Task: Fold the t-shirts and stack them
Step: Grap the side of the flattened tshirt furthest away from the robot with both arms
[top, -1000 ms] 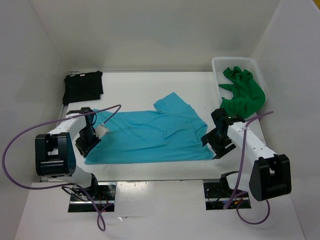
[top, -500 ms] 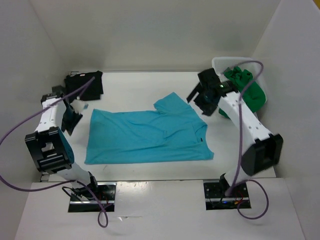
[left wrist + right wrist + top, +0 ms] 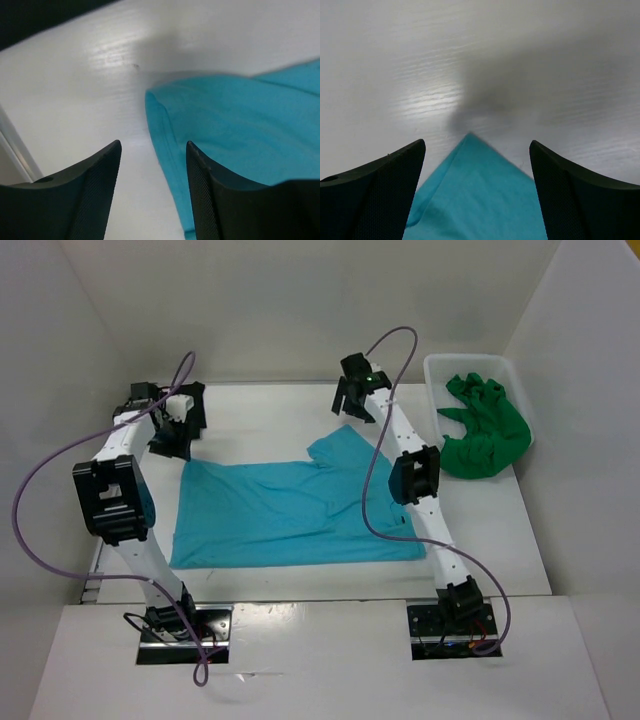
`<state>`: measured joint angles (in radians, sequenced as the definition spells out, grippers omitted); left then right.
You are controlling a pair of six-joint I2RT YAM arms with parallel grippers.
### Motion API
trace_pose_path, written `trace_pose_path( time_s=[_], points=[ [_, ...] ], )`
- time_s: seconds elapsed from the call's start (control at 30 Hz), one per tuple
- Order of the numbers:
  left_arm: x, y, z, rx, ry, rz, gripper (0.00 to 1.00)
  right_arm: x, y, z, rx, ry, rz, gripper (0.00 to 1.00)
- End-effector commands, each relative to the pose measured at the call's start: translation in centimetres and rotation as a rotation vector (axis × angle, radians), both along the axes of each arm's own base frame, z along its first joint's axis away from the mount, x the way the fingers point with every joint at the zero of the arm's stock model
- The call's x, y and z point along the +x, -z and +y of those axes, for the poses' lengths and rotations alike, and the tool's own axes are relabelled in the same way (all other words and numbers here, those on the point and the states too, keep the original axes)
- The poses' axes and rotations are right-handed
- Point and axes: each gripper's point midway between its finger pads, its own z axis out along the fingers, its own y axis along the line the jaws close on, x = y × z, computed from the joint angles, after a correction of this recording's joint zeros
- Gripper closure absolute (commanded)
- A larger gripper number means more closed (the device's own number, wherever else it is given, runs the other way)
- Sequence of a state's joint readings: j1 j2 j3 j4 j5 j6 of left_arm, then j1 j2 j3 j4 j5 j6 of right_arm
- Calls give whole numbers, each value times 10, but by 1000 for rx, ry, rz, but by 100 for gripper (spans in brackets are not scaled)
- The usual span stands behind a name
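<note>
The turquoise t-shirt (image 3: 290,510) lies spread flat mid-table. My left gripper (image 3: 172,438) hovers open over its far left corner (image 3: 165,107), nothing between the fingers (image 3: 95,190). My right gripper (image 3: 352,405) stands open just beyond the pointed far tip of the shirt (image 3: 480,195), which lies on the table below the gap between its fingers (image 3: 390,190). A folded black t-shirt (image 3: 160,405) sits at the back left, partly hidden by the left gripper, and shows as a dark edge (image 3: 30,20) in the left wrist view. The green t-shirt (image 3: 485,430) lies crumpled in the basket.
A white basket (image 3: 432,370) stands at the back right against the wall. White walls close in the table on the left, the back and the right. Purple cables loop off both arms.
Both arms have swung from the shirt's near side corners to its far edge. The left jaws have opened wider; the shirt lies flat where it was.
</note>
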<state>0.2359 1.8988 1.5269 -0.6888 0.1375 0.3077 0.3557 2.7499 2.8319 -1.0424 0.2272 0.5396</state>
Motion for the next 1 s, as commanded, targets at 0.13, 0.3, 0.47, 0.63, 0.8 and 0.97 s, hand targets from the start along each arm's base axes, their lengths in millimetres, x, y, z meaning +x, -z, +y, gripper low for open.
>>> trace_pose_path(
  time_s=[0.13,0.3,0.47,0.63,0.8,0.97],
  points=[
    [43,5,3,-60,-100,-90,32,11,14,15,-36,-78,-46,11],
    [48,22,4,-42,-113,-78,30,-10,55,29,-78,-122,54,27],
    [53,30,1,-43,-105,-67,25,-24,65,39,-83,-151,99,62],
    [61,28,-15,-79,-65,-79,24,-25,47,48,-60,-169,75,100],
    [50,56,-11,-38,-73,9,24,-26,28,46,-62,-163,59,100],
    [34,85,-3,10,-79,95,24,-27,0,44,-58,-158,26,100]
  ],
)
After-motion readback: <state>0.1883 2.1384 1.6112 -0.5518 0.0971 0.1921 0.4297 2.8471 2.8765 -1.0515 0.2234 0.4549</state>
